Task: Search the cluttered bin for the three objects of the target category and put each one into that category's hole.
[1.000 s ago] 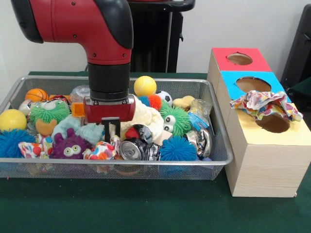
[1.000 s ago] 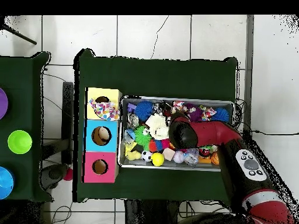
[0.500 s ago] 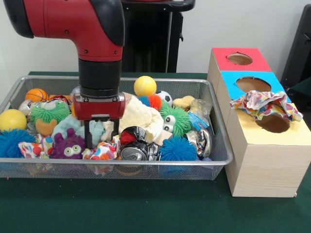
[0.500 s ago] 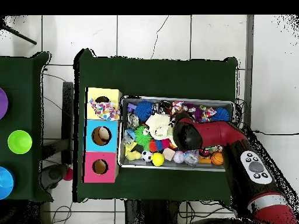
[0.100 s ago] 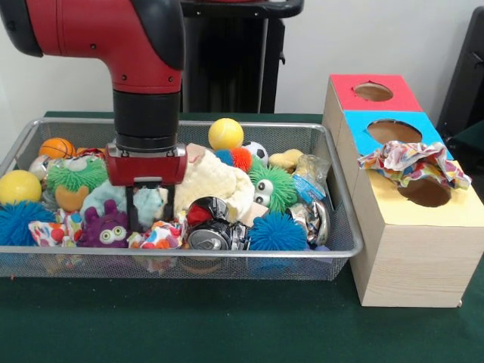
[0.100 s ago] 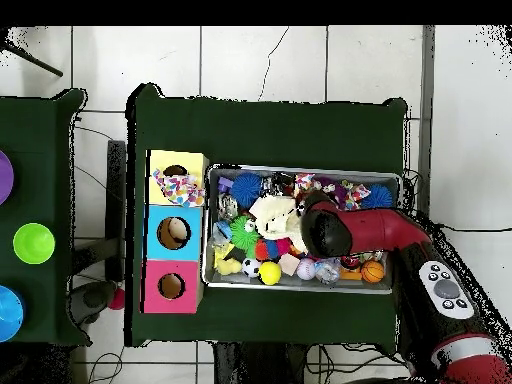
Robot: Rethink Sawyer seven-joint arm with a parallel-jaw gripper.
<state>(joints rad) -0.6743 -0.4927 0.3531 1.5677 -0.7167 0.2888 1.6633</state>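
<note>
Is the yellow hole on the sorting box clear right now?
No: in the front view a colourful crumpled cloth lies draped across the yellow hole, covering its upper part.

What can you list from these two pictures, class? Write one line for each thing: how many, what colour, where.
Wire bin: one, silver mesh, on the green table.
Green table: one, dark green, under bin and box.
Sorting box: one, pale wood, beside the bin; red, blue and yellow tops, one hole each.
Patterned cloth: one, multicoloured, draped at the yellow hole's edge.
Yellow balls: two, far side and one end of the bin.
Basketball: one, orange, far corner.
Spiky balls: two, blue, along the near side.
Purple monster: one, near side.
Crushed can: one, silver, near side.
Bowls: three, purple, green, blue, on a separate table.
Gripper: one, black fingers apart, down among the toys.
</note>
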